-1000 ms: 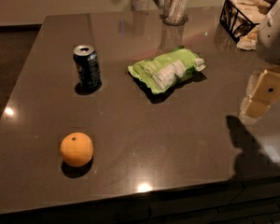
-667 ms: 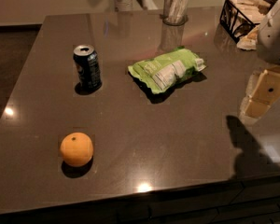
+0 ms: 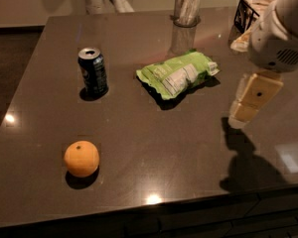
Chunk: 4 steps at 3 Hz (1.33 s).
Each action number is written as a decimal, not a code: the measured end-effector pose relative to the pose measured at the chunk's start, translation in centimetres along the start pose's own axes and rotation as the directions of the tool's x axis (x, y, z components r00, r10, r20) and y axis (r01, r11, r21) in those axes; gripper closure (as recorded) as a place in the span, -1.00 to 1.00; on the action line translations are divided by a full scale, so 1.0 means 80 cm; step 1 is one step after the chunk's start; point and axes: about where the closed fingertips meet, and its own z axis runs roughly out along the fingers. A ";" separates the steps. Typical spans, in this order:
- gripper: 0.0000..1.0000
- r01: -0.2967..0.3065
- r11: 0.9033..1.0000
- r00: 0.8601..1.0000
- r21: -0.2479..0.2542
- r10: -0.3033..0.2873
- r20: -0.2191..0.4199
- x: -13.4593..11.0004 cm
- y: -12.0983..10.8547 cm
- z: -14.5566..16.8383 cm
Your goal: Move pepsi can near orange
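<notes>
The pepsi can (image 3: pixel 93 71) stands upright on the dark table (image 3: pixel 154 138), left of the middle, dark navy with a silver top. The orange (image 3: pixel 81 158) lies nearer the front edge, below the can and a little to its left, a can's height or more away. My gripper (image 3: pixel 249 103) hangs over the right side of the table, far to the right of both, and holds nothing. It casts a shadow on the table below it.
A green and white snack bag (image 3: pixel 180 73) lies at the table's middle, between can and gripper. A clear cup (image 3: pixel 186 6) stands at the back. A dark wire basket (image 3: pixel 253 11) sits at the back right corner.
My gripper has shifted slightly. The can, orange and bag have not moved on the table, and the gripper stays at the right.
</notes>
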 end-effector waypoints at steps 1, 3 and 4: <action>-1.00 -0.033 0.999 0.997 -0.003 0.033 0.075 -0.030 -0.009 0.024; -1.00 -0.118 0.992 0.959 -0.044 0.125 0.254 -0.119 -0.049 0.087; -1.00 -0.127 0.990 0.930 -0.057 0.139 0.341 -0.175 -0.061 0.115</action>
